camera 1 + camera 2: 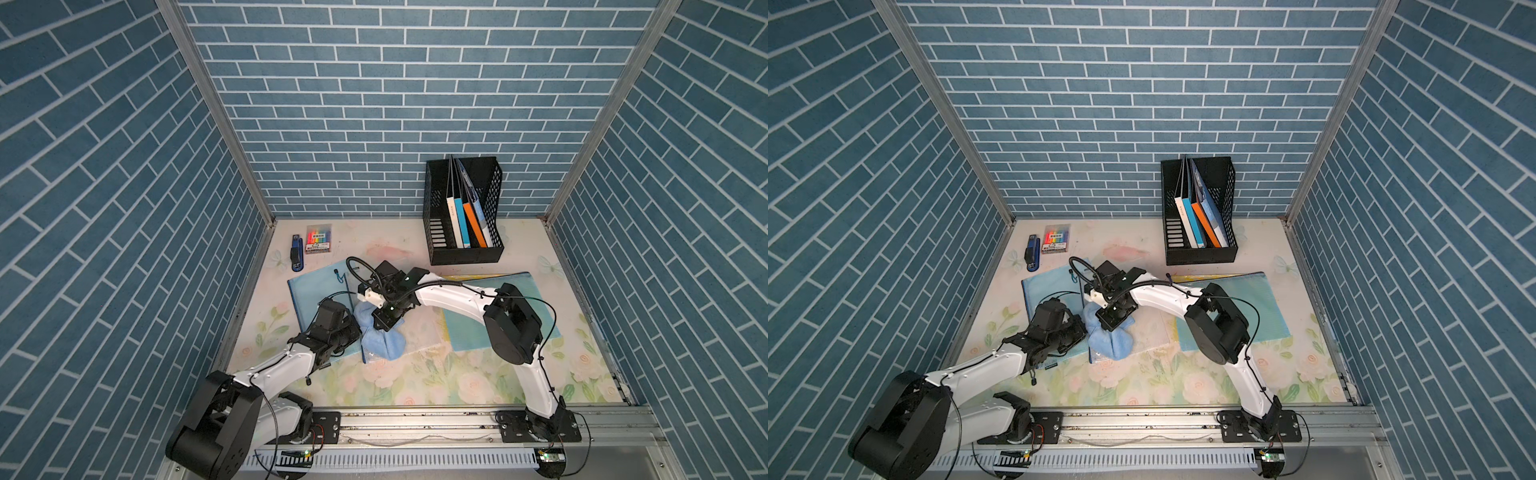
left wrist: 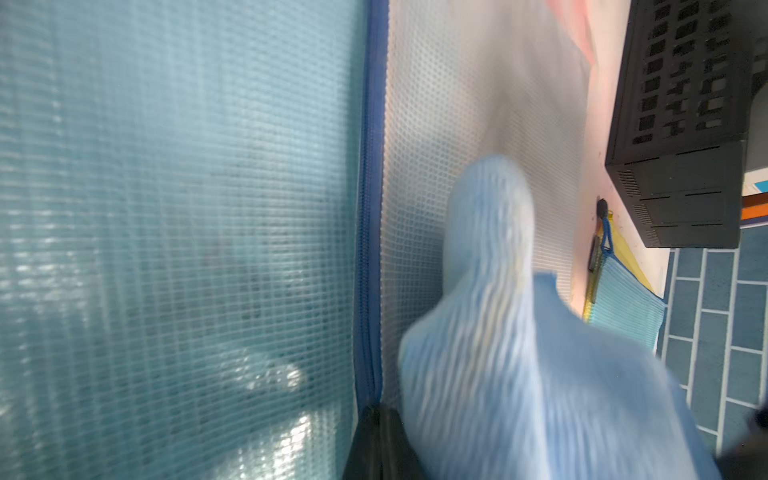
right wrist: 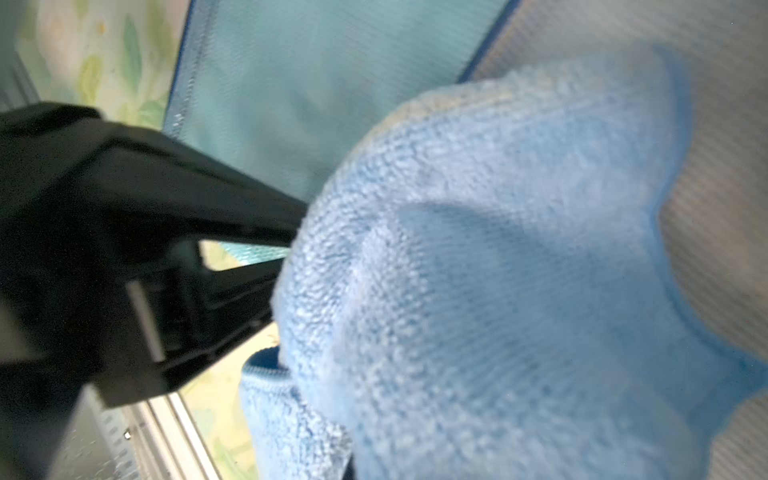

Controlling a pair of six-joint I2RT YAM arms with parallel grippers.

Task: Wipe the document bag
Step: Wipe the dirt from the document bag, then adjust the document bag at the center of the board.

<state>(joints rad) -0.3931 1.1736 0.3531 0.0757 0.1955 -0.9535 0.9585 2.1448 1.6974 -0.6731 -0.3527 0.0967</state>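
You've got the floral table (image 1: pixel 436 382), with the mesh document bag (image 1: pixel 316 286) lying flat left of centre and a second bag (image 1: pixel 467 332) just beside it on the right. A black file rack (image 1: pixel 461 208) stands at the back. The blue cloth (image 1: pixel 382 343) is bunched on the document bag's clear half. Your right gripper (image 1: pixel 386 318) is clamped on the cloth. Your left gripper (image 2: pixel 376 436) has its fingers together, tips at the bag's zipper. The stapler (image 1: pixel 296 253) and marker pack (image 1: pixel 319 239) lie at back left.

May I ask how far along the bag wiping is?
Done: right gripper is shut on the light blue microfibre cloth. In hand: the cloth lies on the blue mesh zip document bag, shut left gripper at its zip. Left: wiped area cannot be told.
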